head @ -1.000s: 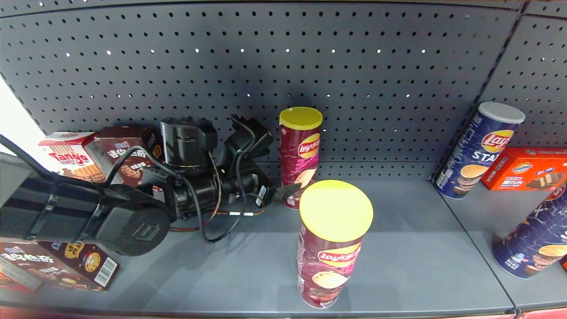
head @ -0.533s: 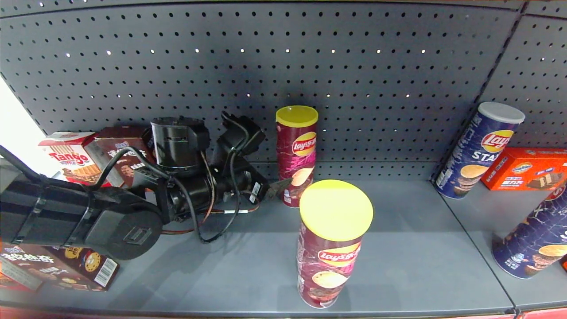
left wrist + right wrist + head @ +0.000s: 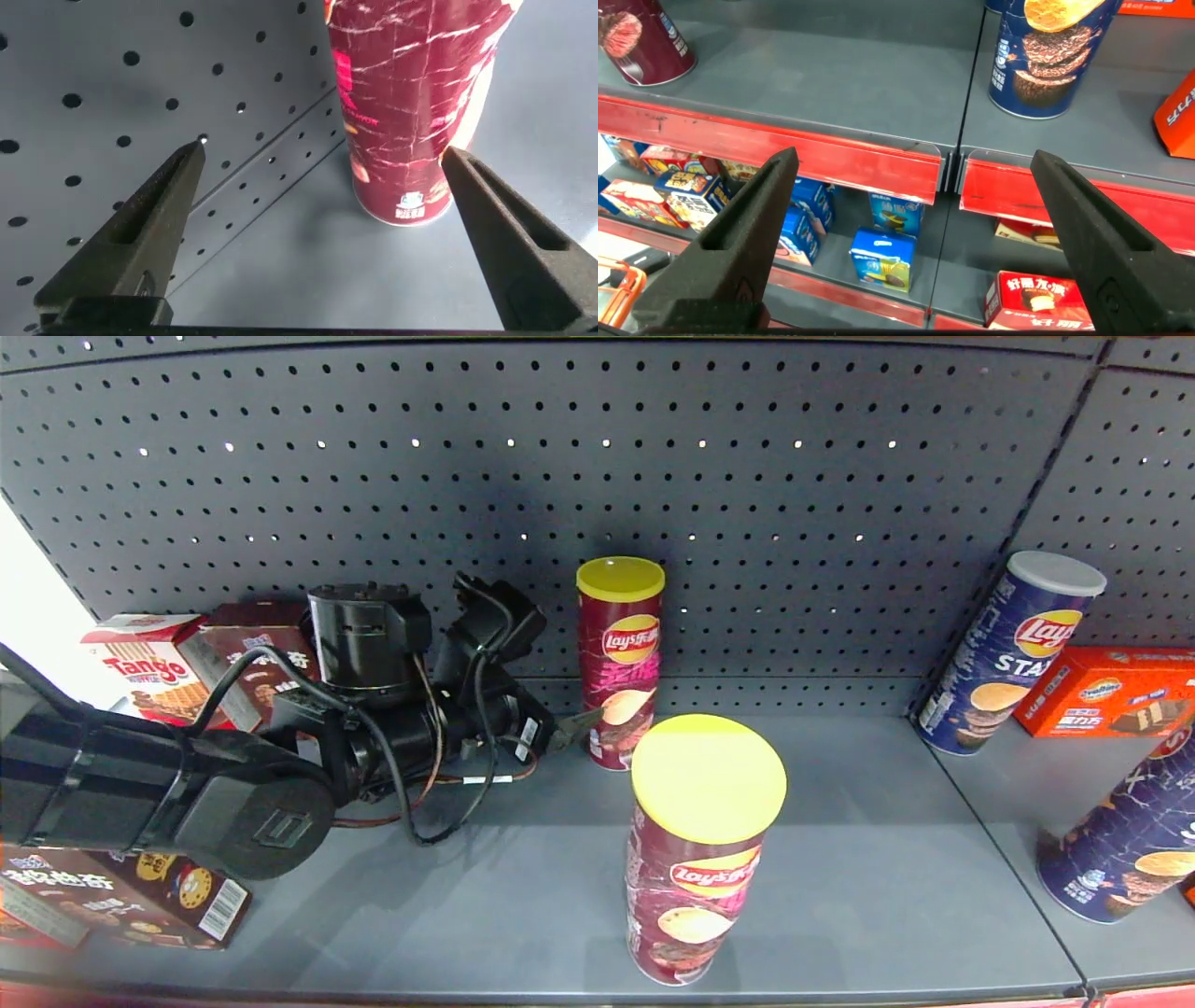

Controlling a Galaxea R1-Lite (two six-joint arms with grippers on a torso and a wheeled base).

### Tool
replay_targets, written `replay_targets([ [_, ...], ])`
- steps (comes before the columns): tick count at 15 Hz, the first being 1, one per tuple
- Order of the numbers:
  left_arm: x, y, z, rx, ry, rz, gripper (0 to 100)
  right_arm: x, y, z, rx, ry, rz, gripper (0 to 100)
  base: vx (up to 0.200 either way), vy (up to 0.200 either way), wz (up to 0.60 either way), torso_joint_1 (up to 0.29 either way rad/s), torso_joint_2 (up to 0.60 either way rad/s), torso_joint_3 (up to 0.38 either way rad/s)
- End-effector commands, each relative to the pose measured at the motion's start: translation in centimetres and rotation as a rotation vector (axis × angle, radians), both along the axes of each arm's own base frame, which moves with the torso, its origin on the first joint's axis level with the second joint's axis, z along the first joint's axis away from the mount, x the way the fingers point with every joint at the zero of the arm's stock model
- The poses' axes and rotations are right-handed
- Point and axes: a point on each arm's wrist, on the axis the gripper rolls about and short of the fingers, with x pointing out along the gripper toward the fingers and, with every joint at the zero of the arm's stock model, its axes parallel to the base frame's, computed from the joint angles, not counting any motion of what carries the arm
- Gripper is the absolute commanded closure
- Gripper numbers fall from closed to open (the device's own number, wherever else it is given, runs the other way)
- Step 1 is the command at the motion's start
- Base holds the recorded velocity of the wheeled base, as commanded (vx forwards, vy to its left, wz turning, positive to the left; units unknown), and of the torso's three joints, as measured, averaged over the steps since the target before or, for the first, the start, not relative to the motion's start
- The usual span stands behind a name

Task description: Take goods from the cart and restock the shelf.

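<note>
The left tool (image 3: 324, 157) lies low on the grey metal shelf (image 3: 868, 859), left of centre in the head view, its jaws spread wide and holding nothing. Just beyond its tips, at mid-frame against the grey perforated back panel (image 3: 373, 476), stands the maroon cardboard crisp tube with a yellow plastic lid (image 3: 620, 663). It is upright, with one fingertip close by its lower wall; we cannot tell if they touch. A second tube (image 3: 702, 859) of the same kind stands nearer, at lower centre. The right tool (image 3: 915, 159) hangs wide open and empty before the red shelf edges (image 3: 878, 163).

We judge such a tube light, with a stiff but crushable wall and a glossy, slippery skin; tall and narrow, it would topple at a nudge. We would take it around mid-body with a moderate squeeze — never by the lid, which could pop off.
</note>
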Motion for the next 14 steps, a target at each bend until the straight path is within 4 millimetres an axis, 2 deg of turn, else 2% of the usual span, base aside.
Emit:
replay_targets([
  [1,-0.2,0.1,-0.1,-0.001,-0.006,-0.001,0,0.0,0.0,0.0,-0.001,0.001,0.001,0,0.0,0.0,0.0,0.0,0.0,0.0],
  [4,-1.4,0.7,-0.3,-0.017,-0.042,0.009,0,0.0,0.0,0.0,-0.001,0.001,0.001,0,0.0,0.0,0.0,0.0,0.0,0.0],
  [7,-1.4,1.0,-0.4,-0.007,-0.037,0.061,0,0.0,0.0,0.0,-0.001,0.001,0.001,0,0.0,0.0,0.0,0.0,0.0,0.0],
  [14,0.4,0.8,-0.9,0.01,-0.04,0.169,0,0.0,0.0,0.0,-0.001,0.001,0.001,0,0.0,0.0,0.0,0.0,0.0,0.0],
])
